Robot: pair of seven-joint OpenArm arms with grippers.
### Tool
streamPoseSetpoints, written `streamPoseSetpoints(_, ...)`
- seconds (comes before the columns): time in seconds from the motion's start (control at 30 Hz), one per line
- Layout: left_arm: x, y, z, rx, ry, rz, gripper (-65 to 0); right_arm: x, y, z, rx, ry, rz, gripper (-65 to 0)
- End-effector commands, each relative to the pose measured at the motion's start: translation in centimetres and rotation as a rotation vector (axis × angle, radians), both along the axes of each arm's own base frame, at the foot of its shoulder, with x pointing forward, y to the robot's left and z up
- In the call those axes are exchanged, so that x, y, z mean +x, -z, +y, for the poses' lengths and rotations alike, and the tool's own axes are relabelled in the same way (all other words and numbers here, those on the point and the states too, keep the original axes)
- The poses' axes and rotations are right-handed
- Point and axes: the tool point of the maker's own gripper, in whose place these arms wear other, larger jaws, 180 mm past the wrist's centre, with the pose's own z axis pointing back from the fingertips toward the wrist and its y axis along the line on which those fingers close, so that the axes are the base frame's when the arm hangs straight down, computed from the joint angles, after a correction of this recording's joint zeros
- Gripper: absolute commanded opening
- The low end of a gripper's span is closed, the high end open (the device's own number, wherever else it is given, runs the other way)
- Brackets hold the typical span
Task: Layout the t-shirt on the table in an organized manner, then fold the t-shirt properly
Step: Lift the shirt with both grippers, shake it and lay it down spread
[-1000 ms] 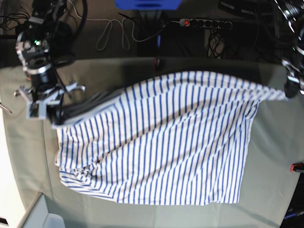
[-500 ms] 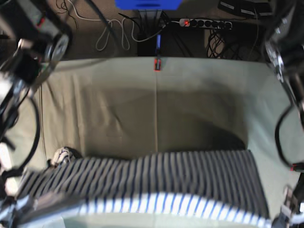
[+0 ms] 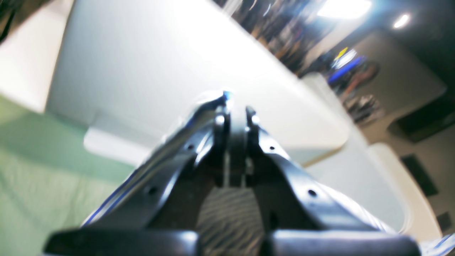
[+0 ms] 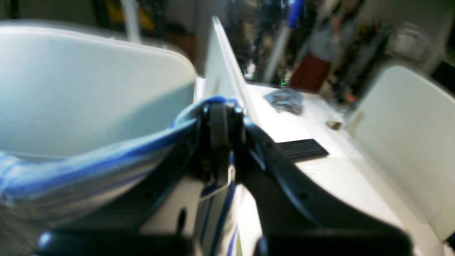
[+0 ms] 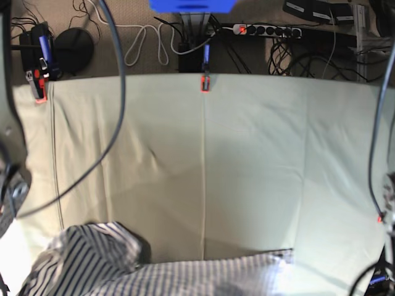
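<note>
Soft, light white cotton t-shirt with thin blue stripes (image 5: 160, 274), held over the pale grey-green cloth worktop (image 5: 247, 160); an edge is pinched in the closed left fingers (image 3: 220, 124) and closed right fingers (image 4: 217, 131). Best gripped at hems.

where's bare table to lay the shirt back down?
Free: the pale grey-green cloth table from the far edge's red clamp down to the near strip. Crowded: that near strip, where the white blue-striped cotton t-shirt hangs bunched, thickest near-left.

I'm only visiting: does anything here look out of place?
Yes. The shirt is not spread out on the table; it sits bunched and lifted at the near edge, pinched by both grippers.
</note>
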Motion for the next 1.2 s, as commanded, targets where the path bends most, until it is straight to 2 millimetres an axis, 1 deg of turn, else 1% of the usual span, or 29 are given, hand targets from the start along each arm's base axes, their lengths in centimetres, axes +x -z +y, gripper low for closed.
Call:
streamPoseSetpoints(0.0, -0.5, -4.9, 1.0, -0.012, -0.024, -0.111, -64.8, -1.0, -4.2, 0.5, -0.027, -0.012, -0.110, -65.0)
streamPoseSetpoints(0.03, -0.7, -5.4, 1.2, -0.013, -0.022, -0.124, -64.8, -1.2, -4.9, 1.1, -0.050, -0.019, -0.124, -65.0)
streamPoseSetpoints(0.07, -1.2, -6.5, 1.2, -0.017, -0.016, -0.149, -64.8, -1.8, -5.8, 1.5, -0.078, -0.017, -0.145, -65.0)
streamPoseSetpoints(0.1, -1.8, -7.6, 1.9, -0.021, -0.021, -0.172, -64.8, -2.4, -6.4, 1.8, -0.093, -0.013, -0.164, -65.0)
streamPoseSetpoints(0.13, -2.6, -8.8, 3.6, -0.024, -0.044, -0.202, -64.8, -2.8, -6.2, 1.9, -0.102, -0.008, -0.161, -65.0)
streamPoseSetpoints(0.17, -3.6, -10.1, 4.9, -0.022, -0.062, -0.234, -64.8, -2.9, -5.1, 2.0, -0.107, -0.003, -0.139, -65.0)
streamPoseSetpoints(0.2, -4.2, -10.2, 5.8, -0.021, -0.075, -0.248, -64.8, -3.2, -4.0, 2.2, -0.118, 0.002, -0.122, -65.0)
streamPoseSetpoints(0.23, -4.7, -9.3, 6.4, -0.016, -0.079, -0.240, -64.8, -3.6, -2.9, 2.4, -0.130, 0.006, -0.108, -65.0)
streamPoseSetpoints(0.3, -5.8, -7.9, 7.2, 0.006, -0.077, -0.224, -64.8, -4.0, 1.1, 2.6, -0.147, 0.008, -0.052, -65.0)
streamPoseSetpoints(0.33, -6.4, -6.7, 7.7, 0.018, -0.077, -0.206, -64.8, -4.5, 3.1, 2.6, -0.148, 0.010, -0.033, -65.0)
streamPoseSetpoints(0.37, -6.8, -4.6, 8.2, 0.023, -0.076, -0.172, -64.8, -5.2, 5.2, 2.6, -0.149, 0.014, -0.008, -65.0)
streamPoseSetpoints(0.4, -7.3, -2.6, 8.4, 0.028, -0.072, -0.142, -64.8, -5.7, 7.6, 3.1, -0.143, 0.006, 0.026, -65.0)
streamPoseSetpoints(0.43, -8.0, -1.0, 8.3, 0.034, -0.066, -0.123, -64.8, -6.2, 9.6, 3.5, -0.136, -0.002, 0.053, -65.0)
streamPoseSetpoints(0.47, -8.8, 1.1, 8.4, 0.037, -0.063, -0.092, -64.8, -7.0, 11.5, 3.7, -0.133, -0.005, 0.072, -65.0)
streamPoseSetpoints(0.53, -11.1, 5.9, 8.6, 0.035, -0.054, -0.021, -64.8, -9.2, 15.9, 4.1, -0.125, -0.013, 0.122, -65.0)
streamPoseSetpoints(0.57, -12.4, 8.6, 8.8, 0.027, -0.053, 0.023, -64.8, -10.3, 18.0, 4.6, -0.113, -0.022, 0.143, -65.0)
streamPoseSetpoints(0.6, -13.5, 11.1, 9.1, 0.017, -0.059, 0.064, -64.8, -11.2, 19.8, 5.0, -0.099, -0.032, 0.159, -65.0)
streamPoseSetpoints(0.67, -15.4, 16.5, 8.4, -0.037, -0.050, 0.155, -64.8, -12.9, 23.1, 5.6, -0.063, -0.049, 0.192, -65.0)
streamPoseSetpoints(0.73, -17.8, 21.4, 8.4, -0.096, -0.058, 0.247, -64.8, -15.2, 26.7, 6.2, -0.033, -0.065, 0.239, -65.0)
streamPoseSetpoints(0.83, -22.5, 27.3, 9.9, -0.202, -0.108, 0.359, -64.8, -19.0, 31.5, 7.5, 0.007, -0.097, 0.317, -65.0)
streamPoseSetpoints(0.9, -25.6, 30.0, 11.0, -0.271, -0.152, 0.407, -64.8, -21.6, 34.1, 8.3, 0.041, -0.123, 0.354, -65.0)
streamPoseSetpoints(0.93, -26.9, 30.9, 11.5, -0.290, -0.170, 0.426, -64.8, -22.6, 34.9, 8.5, 0.055, -0.132, 0.362, -65.0)
streamPoseSetpoints(1.0, -28.8, 31.8, 12.4, -0.325, -0.198, 0.445, -64.8, -24.4, 36.0, 9.4, 0.083, -0.158, 0.372, -65.0)
streamPoseSetpoints(1.03, -29.9, 32.0, 12.8, -0.337, -0.209, 0.446, -64.8, -25.6, 36.7, 9.4, 0.092, -0.164, 0.389, -65.0)
streamPoseSetpoints(1.07, -30.9, 31.6, 13.2, -0.344, -0.219, 0.438, -64.8, -26.6, 37.1, 9.2, 0.095, -0.162, 0.394, -65.0)
streamPoseSetpoints(1.1, -31.7, 31.2, 13.5, -0.344, -0.226, 0.427, -64.8, -27.3, 37.3, 9.0, 0.093, -0.168, 0.400, -65.0)
streamPoseSetpoints(1.17, -32.9, 29.8, 14.0, -0.332, -0.237, 0.396, -64.8, -28.6, 37.9, 9.4, 0.102, -0.193, 0.420, -65.0)
